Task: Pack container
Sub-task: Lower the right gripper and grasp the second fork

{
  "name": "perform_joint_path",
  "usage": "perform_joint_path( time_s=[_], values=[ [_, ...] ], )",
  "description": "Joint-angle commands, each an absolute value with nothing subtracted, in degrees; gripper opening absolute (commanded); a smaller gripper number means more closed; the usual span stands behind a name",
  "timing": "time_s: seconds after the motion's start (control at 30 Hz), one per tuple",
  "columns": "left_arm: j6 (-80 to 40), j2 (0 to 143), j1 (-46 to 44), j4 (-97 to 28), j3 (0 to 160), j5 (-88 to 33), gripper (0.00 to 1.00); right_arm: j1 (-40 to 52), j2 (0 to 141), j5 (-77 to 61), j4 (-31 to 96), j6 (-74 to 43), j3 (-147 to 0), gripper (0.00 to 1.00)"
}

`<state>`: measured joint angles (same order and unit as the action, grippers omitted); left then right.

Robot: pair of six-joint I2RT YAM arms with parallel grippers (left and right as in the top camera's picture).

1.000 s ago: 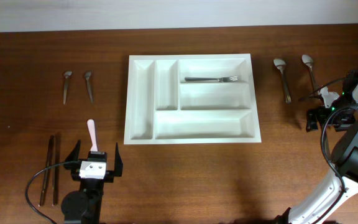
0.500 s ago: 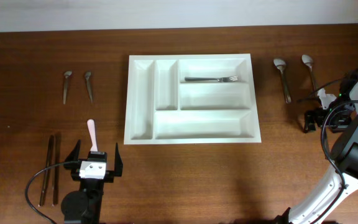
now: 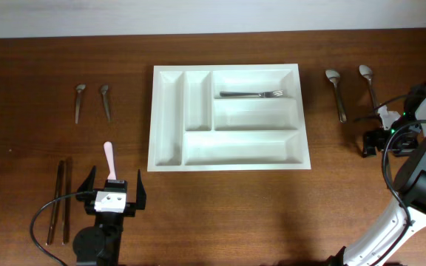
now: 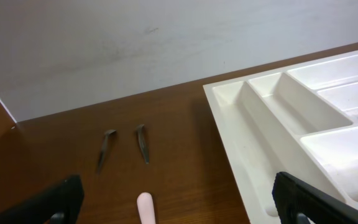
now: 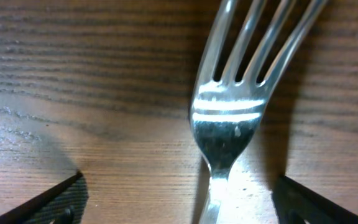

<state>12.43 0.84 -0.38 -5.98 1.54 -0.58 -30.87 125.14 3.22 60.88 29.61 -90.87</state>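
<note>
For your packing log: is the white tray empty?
No: the tray holds one fork, in its top long compartment; the rest look empty.

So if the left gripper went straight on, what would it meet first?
Probably the back wall: the pink handle, lying just ahead of the left gripper, is well below its open jaws.

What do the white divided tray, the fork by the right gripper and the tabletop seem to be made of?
White five-compartment cutlery tray: probably plastic, smooth moulded walls, soft sheen. Silver fork: metal, polished, sharp bright glints. Brown table: wood or wood-look laminate, streaky grain, matte.
</note>
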Motion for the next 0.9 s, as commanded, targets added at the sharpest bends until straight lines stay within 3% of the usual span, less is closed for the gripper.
perform_joint_path(
  time_s=[0.0,0.2,0.4,0.5,0.63,0.7,0.8,0.87],
  values=[
    [12.5,0.4,-0.1,-5.8,1.1,-0.2,0.99,-31.3,126.9,3.3,60.4,29.5,-87.4,0.89],
    [12.5,0.4,-0.1,-5.8,1.1,-0.2,0.99,-31.3,126.9,3.3,60.1,29.5,-87.3,0.8],
    [12.5,0.4,-0.1,-5.8,1.1,-0.2,0.99,-31.3,126.9,3.3,59.9,29.5,-87.3,0.8],
    [12.5,0.3,-0.1,-5.8,1.1,-0.2,0.99,-31.3,126.9,3.3,59.9,29.5,-87.3,0.87],
    [12.5,0.4,-0.1,-5.8,1.1,-0.2,0.99,-31.3,126.9,3.3,59.9,29.5,-87.3,0.87],
    [12.5,0.4,-0.1,-5.8,1.1,-0.2,0.99,-31.3,126.9,3.3,59.9,29.5,-87.3,0.82],
    [12.5,0.4,-0.1,-5.8,1.1,-0.2,0.99,-31.3,126.9,3.3,59.9,29.5,-87.3,0.59],
    [12.5,0.4,-0.1,-5.8,1.1,-0.2,0.99,-31.3,126.9,3.3,59.9,29.3,-87.3,0.5]
  ],
)
